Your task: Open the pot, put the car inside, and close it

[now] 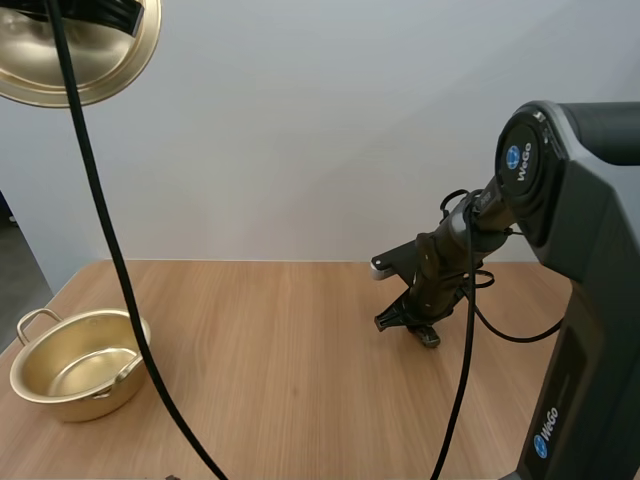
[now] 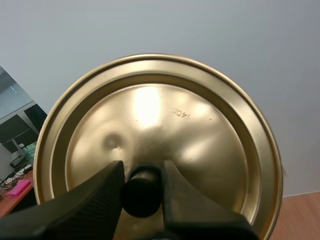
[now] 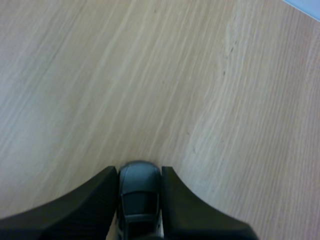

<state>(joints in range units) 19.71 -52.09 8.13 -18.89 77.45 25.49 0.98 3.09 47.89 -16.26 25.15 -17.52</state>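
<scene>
Wood bench (image 1: 300,350), plain wall. Right fingers (image 3: 95,195) are pinched on the car (image 3: 139,195), low over the bench at mid-right of the high frame. Left fingers (image 2: 100,195) clamp the lid (image 2: 200,150) by its knob (image 2: 142,195), upper left. Pot (image 1: 60,395) is open, lower left. I'd lift the car clear of the rim and release it low inside.

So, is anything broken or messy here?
No, nothing stands out. The pot sits upright and open on the table, the left end effector holds its lid aloft, and the right end effector pinches the car.
</scene>
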